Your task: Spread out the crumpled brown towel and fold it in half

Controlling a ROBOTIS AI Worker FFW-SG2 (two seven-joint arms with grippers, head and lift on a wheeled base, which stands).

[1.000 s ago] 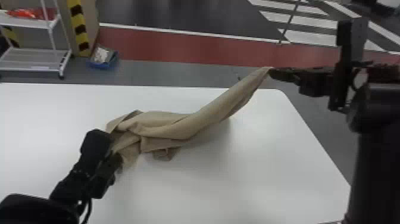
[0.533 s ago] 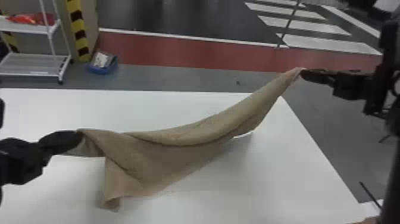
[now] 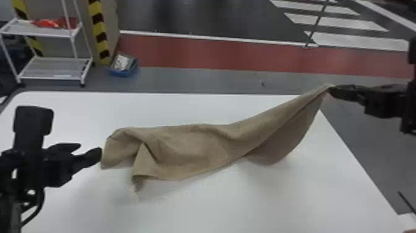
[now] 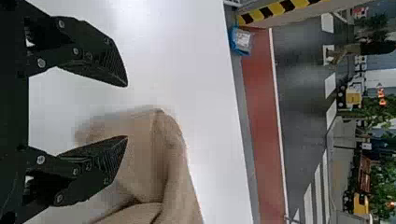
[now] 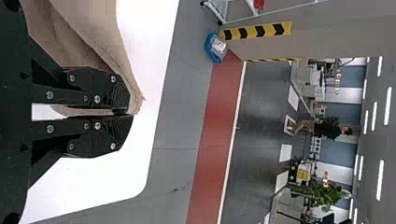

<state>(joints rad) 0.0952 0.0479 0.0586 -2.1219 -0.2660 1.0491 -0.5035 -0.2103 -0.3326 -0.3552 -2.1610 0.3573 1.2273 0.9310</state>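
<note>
Evidently mid-spread: at near left, with 2 fingers apart and nothing between, left end effector [image 4: 126,111] just beside the folded-over loose end of the brown towel [image 3: 192,148], slung slantwise over the white desk [image 3: 216,210]. Best caught, by judgement, with 1 finger beneath the edge and 1 above, then closed on a true corner rather than on bunched folds. Farther across, at right, with 2 fingers clamped on a raised towel corner, right end effector [image 5: 127,113]. Hold that grip steady; once gripping both ends, draw apart gently until taut, then lay flat before folding. Tug too hard and risk losing a corner. Beyond, on the floor [image 3: 201,79], blue tray [image 3: 123,73] and white cart [image 3: 52,32].
</note>
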